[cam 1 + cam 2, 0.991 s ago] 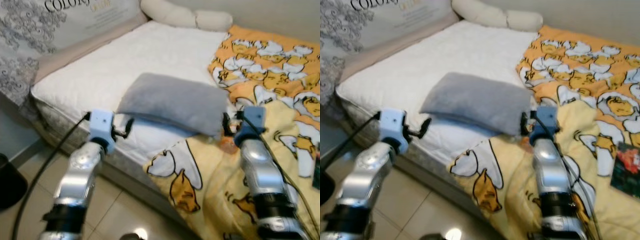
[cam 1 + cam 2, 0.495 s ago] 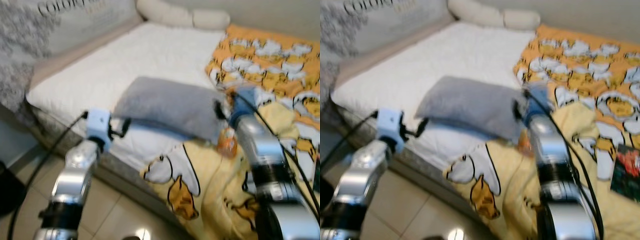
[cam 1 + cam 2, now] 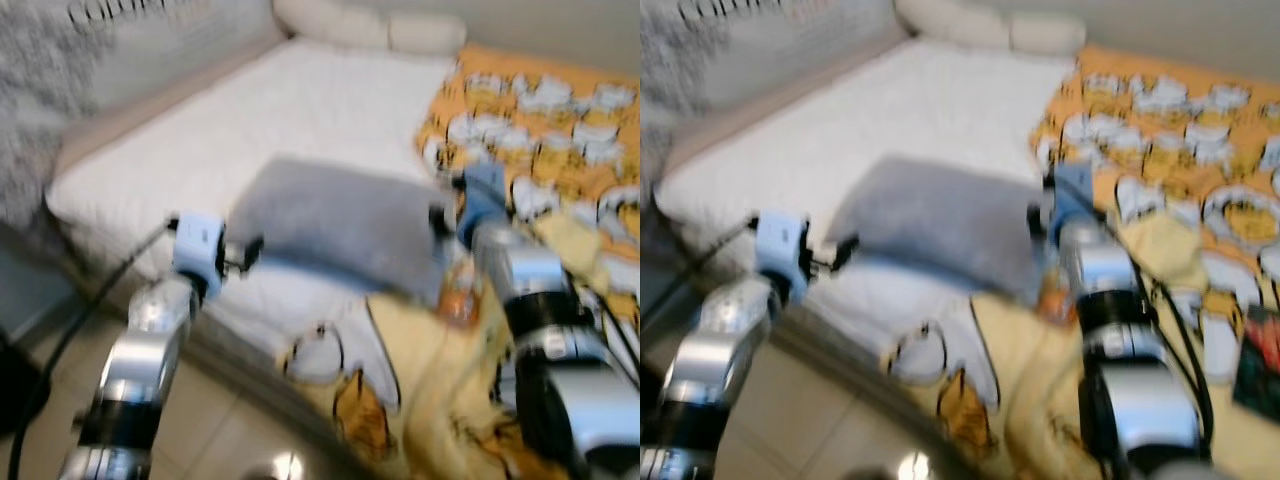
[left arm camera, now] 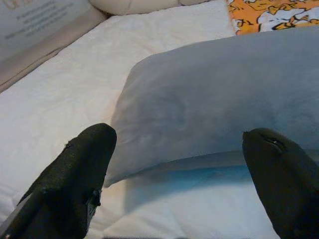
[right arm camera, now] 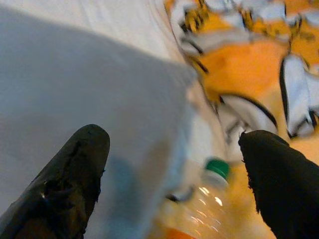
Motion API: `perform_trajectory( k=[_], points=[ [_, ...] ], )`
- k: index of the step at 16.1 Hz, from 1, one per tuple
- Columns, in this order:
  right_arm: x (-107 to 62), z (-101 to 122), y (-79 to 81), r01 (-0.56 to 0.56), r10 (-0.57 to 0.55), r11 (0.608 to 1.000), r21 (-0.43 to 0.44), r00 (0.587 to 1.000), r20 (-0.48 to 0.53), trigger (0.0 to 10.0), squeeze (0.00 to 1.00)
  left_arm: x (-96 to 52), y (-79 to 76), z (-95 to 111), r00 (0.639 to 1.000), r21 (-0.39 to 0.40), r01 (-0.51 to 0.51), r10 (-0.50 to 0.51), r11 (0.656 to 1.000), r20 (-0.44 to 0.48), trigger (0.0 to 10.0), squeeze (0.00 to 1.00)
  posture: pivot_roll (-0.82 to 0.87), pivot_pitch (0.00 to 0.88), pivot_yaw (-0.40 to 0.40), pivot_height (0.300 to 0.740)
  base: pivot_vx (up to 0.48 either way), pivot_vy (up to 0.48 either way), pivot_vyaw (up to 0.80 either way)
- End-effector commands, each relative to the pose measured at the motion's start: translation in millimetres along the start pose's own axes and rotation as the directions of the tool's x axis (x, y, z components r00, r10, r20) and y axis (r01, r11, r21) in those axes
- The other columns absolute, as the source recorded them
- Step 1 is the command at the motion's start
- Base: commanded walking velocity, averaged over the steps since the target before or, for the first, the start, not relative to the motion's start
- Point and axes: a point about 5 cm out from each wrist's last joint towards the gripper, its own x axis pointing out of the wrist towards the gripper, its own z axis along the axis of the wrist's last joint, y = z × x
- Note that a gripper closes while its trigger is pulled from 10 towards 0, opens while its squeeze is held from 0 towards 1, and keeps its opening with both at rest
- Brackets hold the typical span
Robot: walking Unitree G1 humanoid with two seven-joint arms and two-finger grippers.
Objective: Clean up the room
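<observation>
- The grey pillow lies flat on the white mattress, near the bed's front edge, with its right end at the border of the orange and yellow duck-print blanket.
- A small clear bottle with a green cap holding orange liquid lies on the blanket just beside the pillow's right end; in the head views it shows as an orange blur below that corner.
- Both head views are smeared with motion, so the blanket's folds over the bed's front edge are hard to read; print on the headboard is cut off at the top.
- A cream bolster lies at the far end of the mattress; a dark item on the blanket is cut by the right edge and cannot be identified.
- The left gripper sits at the pillow's left end, fingers spread wide, gripping nothing; whether the tips touch the mattress cannot be told.
- The right gripper is at the pillow's right end, fingers likewise spread wide, straddling the pillow corner and the bottle, clasping neither.
- Tiled floor shows below the bed.
</observation>
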Motion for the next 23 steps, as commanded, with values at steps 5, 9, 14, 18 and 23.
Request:
perform_trajectory(
  k=[5,9,14,18,23],
  points=[
    [7.2,-17.4,-7.3,0.036,-0.034,0.999,0.019,0.992,-0.125,10.0,0.0,-2.1,-23.2,-6.4,0.959,0.147,0.282,-0.273,0.948,-0.074,10.0,1.0,0.08,0.0,0.021,0.74,0.0,0.0,0.0],
    [9.5,-32.5,-7.9,0.076,-0.065,0.996,0.05,0.98,-0.19,10.0,0.0,-7.5,-30.4,-8.5,0.91,0.168,0.412,-0.396,0.896,-0.121,10.0,1.0,0.08,0.0,0.023,0.74,0.0,0.0,0.0],
    [10.9,-54.5,-3.2,0.087,-0.069,0.995,0.056,0.964,-0.256,10.0,0.0,-10.8,-28.0,-8.2,0.883,0.191,0.468,-0.447,0.863,-0.144,10.0,1.0,0.09,0.0,0.021,0.74,0.0,0.0,0.0],
    [10.7,-72.3,2.2,0.091,-0.054,0.99,0.106,0.949,-0.312,10.0,0.0,-14.4,-25.8,-6.3,0.868,0.192,0.495,-0.471,0.847,-0.161,10.0,1.0,0.11,0.0,0.031,0.74,0.0,0.0,0.0],
    [11.0,-80.1,14.3,0.067,0.013,0.967,0.246,0.952,-0.307,10.0,0.0,-17.5,-27.6,-7.4,0.859,0.189,0.509,-0.482,0.84,-0.171,10.0,1.0,0.12,0.0,0.03,0.74,0.0,0.0,0.0]
  ],
)
